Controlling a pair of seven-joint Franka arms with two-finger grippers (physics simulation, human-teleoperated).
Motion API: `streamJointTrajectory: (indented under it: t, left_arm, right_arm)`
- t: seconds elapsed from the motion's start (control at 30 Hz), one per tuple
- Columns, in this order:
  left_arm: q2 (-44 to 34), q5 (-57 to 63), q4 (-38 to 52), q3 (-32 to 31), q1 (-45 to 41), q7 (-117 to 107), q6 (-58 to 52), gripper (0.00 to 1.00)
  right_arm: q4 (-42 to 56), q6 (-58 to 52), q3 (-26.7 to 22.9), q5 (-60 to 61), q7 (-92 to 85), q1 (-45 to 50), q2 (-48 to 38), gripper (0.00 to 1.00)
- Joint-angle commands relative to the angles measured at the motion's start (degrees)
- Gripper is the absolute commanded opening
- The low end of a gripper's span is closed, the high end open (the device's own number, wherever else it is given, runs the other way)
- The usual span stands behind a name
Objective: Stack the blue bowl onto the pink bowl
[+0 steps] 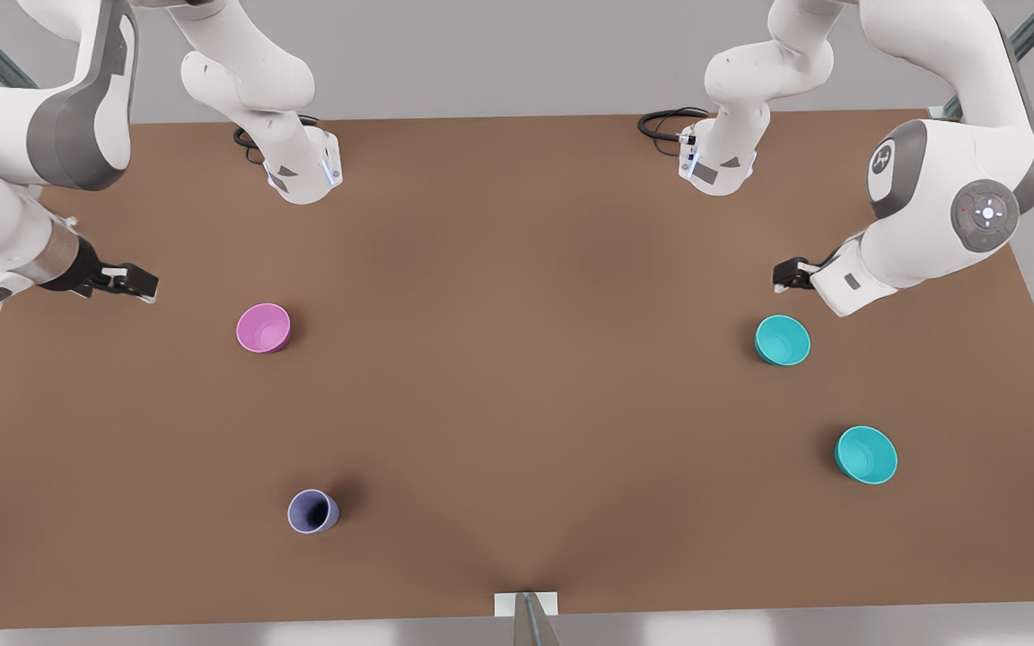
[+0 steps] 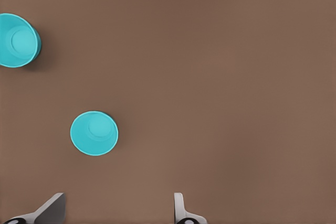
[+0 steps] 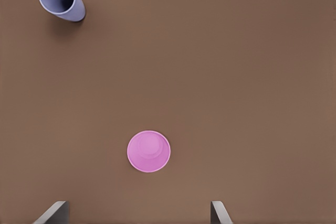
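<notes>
You have one brown bench [image 1: 517, 431] carrying everything, with two Franka arms reaching in over it from its far edge. Take the pink bowl [image 1: 263, 327] as your landmark: it stands upright, mouth up, the only bowl on the front view's left half, which leaves it open as the base of the stack.

There are four vessels: two teal bowls, one pink bowl and one cup. The wider teal bowl [image 1: 866, 455] sits farthest from the pink bowl, across the bench and nearer the camera. The blue bowl [image 1: 783, 340], the one you need, is well apart from the pink bowl on the front view's right, roughly level with it, upright and untouched. The lavender-blue cup [image 1: 313, 511] stands on the camera side of the pink bowl, a little to the front view's right, clear of any carrying path.

The left gripper [image 1: 791, 274] hovers just beyond the blue bowl, on the opposite side of the bench from the pink bowl. Its jaws are spread and empty, probably set up for a descent on the rim. The right gripper [image 1: 135, 283] waits beside the pink bowl on the front view's left. Its jaws are likewise spread and hold nothing. The lift is not yet begun.
</notes>
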Motion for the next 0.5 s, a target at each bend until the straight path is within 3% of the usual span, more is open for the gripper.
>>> streamJointTrajectory:
  t: [0.0,0.17,0.33,0.47]
  left_arm:
    - [-0.1,0.0,0.0,0.0,0.0,1.0,0.4,1.00]
    - [-0.1,0.0,0.0,-0.1,0.0,1.0,0.4,1.00]
    - [-0.1,0.0,0.0,-0.1,0.0,1.0,0.4,1.00]
    - [0.0,0.0,0.0,-0.1,0.0,1.0,0.4,1.00]
  right_arm:
    - [0.1,0.6,0.0,0.2,-0.3,2.7,0.0,1.00]
    - [-4.4,-1.3,-0.7,-0.3,-4.1,0.7,2.6,1.00]
    - [-27.4,27.0,-0.8,0.1,-4.2,-3.8,2.4,1.00]
    - [-34.9,37.9,-0.8,0.2,-4.1,-5.9,4.3,1.00]
